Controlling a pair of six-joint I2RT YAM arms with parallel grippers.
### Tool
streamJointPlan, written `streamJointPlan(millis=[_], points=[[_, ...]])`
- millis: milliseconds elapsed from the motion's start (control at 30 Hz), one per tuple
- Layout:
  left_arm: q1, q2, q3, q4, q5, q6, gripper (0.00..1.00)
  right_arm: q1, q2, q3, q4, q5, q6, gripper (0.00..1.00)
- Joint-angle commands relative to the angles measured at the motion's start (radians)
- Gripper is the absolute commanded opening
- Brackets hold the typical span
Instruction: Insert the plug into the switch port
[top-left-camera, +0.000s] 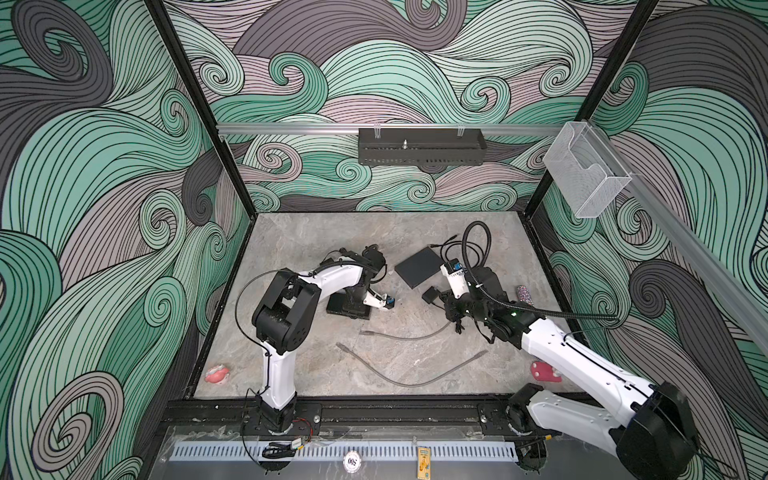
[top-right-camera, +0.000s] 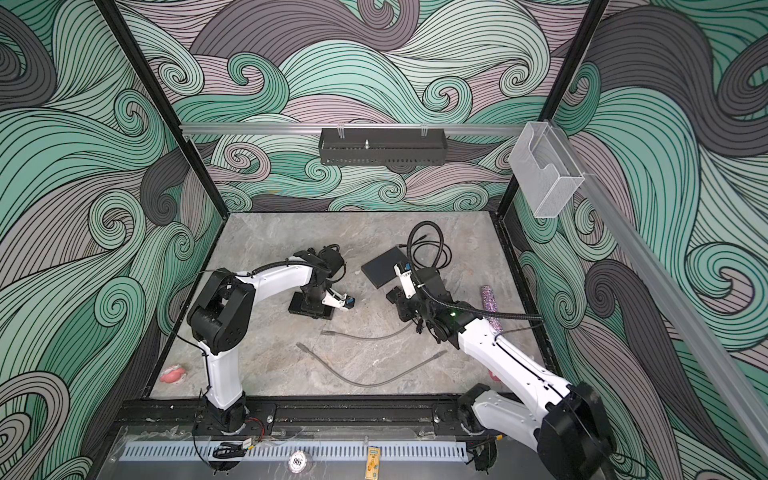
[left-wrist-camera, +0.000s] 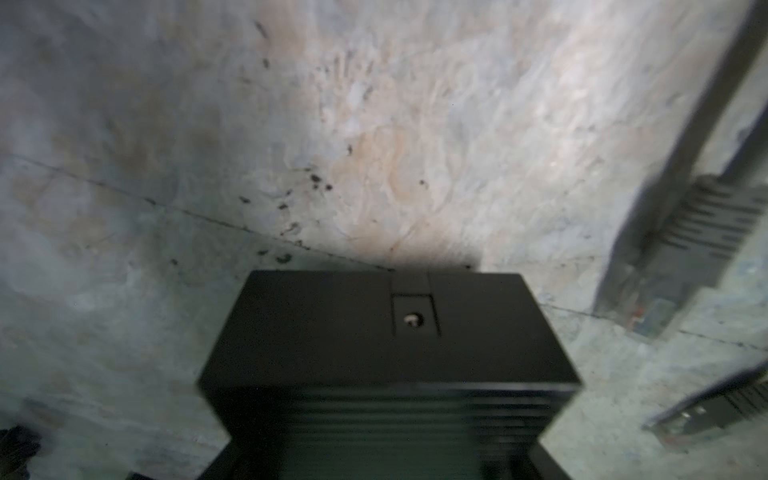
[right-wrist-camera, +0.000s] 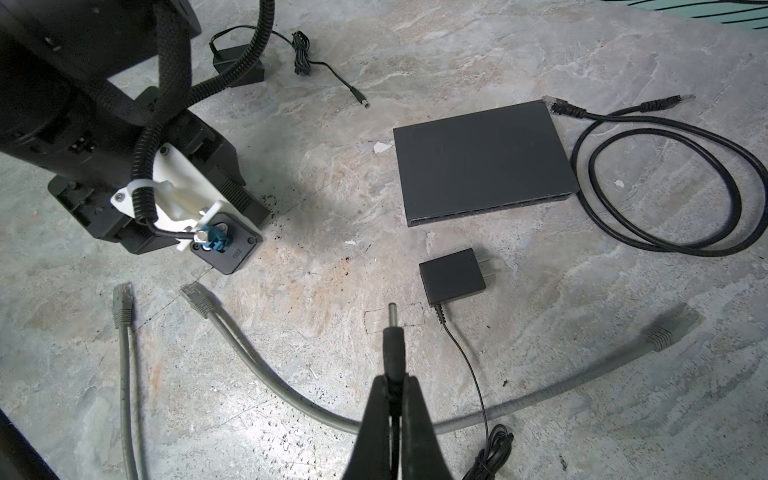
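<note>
closest in: two grey cables lie loose on the table (top-left-camera: 316, 249). The curved grey cable (right-wrist-camera: 540, 395) passes right under my right claw, the other grey cable (right-wrist-camera: 123, 311) lies off beside it.
right claw (right-wrist-camera: 395, 382): pinched tight on the plug (right-wrist-camera: 394, 340), with the barrel end poking out past my fingertips.
cord (right-wrist-camera: 465, 365): thin and black, it runs back from the plug to the adapter (right-wrist-camera: 452, 277).
adapter: flat on the table just beside my right claw, prongs sticking out.
left claw (top-left-camera: 354, 306): down on the black box (left-wrist-camera: 386, 349), left of the middle in both top views. I'm clamping it.
port (left-wrist-camera: 413, 320): little round hole with a pale centre, sunk in a recess on the face of the black box, seen from my left wrist.
plug vs port: well apart, bare table between them, plug not in yet.
further back: flat grey box (right-wrist-camera: 482, 162), lying flat, near the adapter but not touching it.
far end: black cable (right-wrist-camera: 567, 110), looped beside the flat grey box, one end right at its corner.
</note>
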Motion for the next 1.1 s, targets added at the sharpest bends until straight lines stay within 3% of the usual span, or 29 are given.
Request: streamJointPlan(millis=[0,133,167,200,333,500,600,667,733,767,900,967,1000,1067], points=[[0.0,-0.029,-0.024,0.037,0.002,0.068,0.44,0.005,0.005,0.01,0.012,0.003,-0.014,0.0],[0.0,0.003,-0.005,0.026,0.038,0.043,0.48,0.009,-0.007,0.003,0.014,0.007,-0.015,0.0],[0.0,0.001,-0.004,0.03,0.052,0.037,0.62,0.01,-0.01,0.001,0.014,0.009,-0.015,0.0],[0.0,-0.005,-0.005,0.041,0.062,0.032,0.98,0.011,-0.01,0.0,0.014,0.01,-0.015,0.0],[-0.005,-0.033,0.013,0.043,0.082,0.002,0.99,0.014,-0.002,0.002,0.015,0.01,-0.017,0.0],[-0.008,-0.144,0.102,0.04,0.118,-0.186,0.99,0.016,0.015,0.03,-0.005,0.048,-0.035,0.0],[-0.009,-0.28,0.135,0.091,0.18,-0.373,0.99,0.016,0.053,0.091,0.01,0.052,-0.083,0.0],[-0.01,-0.397,0.097,0.218,0.164,-0.58,0.99,0.024,0.086,0.147,0.052,0.014,-0.196,0.0],[0.004,-0.496,0.038,0.391,-0.064,-0.915,0.99,0.04,0.11,0.181,0.102,-0.021,-0.313,0.0],[0.036,-0.514,0.054,0.348,-0.111,-1.078,0.99,0.046,0.125,0.191,0.127,-0.056,-0.372,0.0],[0.314,-0.612,0.016,0.202,0.219,-1.544,0.94,0.069,0.213,0.166,0.186,-0.196,-0.472,0.0],[0.458,-0.619,-0.089,0.236,0.442,-1.676,0.75,0.086,0.252,0.114,0.254,-0.266,-0.461,0.0],[0.5,-0.615,-0.142,0.265,0.507,-1.721,0.7,0.099,0.264,0.079,0.302,-0.282,-0.461,0.0],[0.555,-0.594,-0.254,0.369,0.623,-1.787,0.69,0.123,0.298,0.015,0.404,-0.318,-0.473,0.0]])
